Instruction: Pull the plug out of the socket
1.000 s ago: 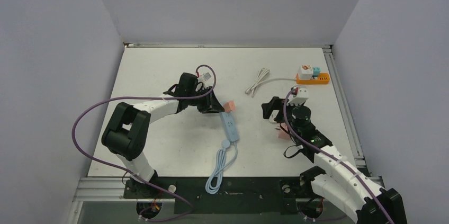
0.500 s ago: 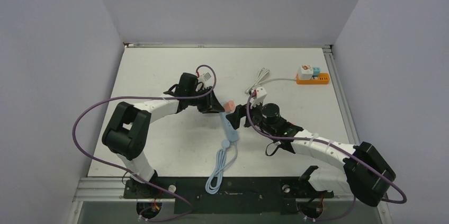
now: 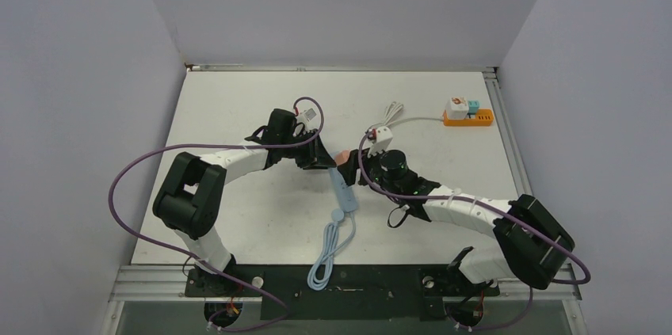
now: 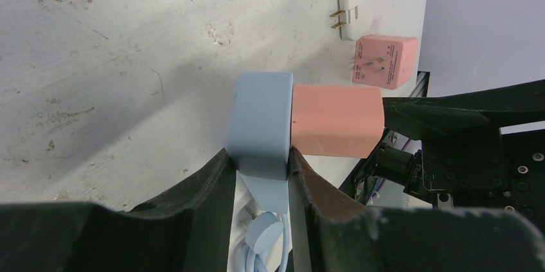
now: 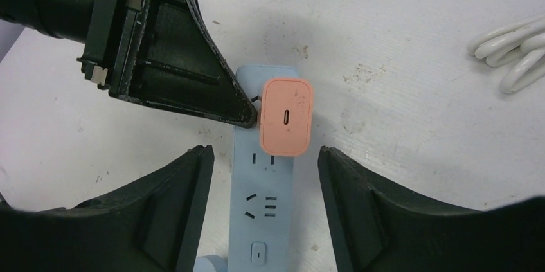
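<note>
Top external: right gripper (image 3: pixel 353 170), a second ago well off to the right of the worktop (image 3: pixel 238 105), has swung in over the power strip (image 3: pixel 345 188); your left gripper (image 3: pixel 320 159) is unchanged. Power strip: long axis runs far to near, cable end toward your bases. Pink plug (image 3: pixel 341 157): seated in the strip's far end, port face upward. Left gripper: clenched on that far end, just beside the plug. Right gripper: released, fingers standing either side of the plug, clear of it

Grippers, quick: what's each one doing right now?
Left gripper: shut on the blue power strip.
Right gripper: open, either side of the pink plug, not gripping.
</note>
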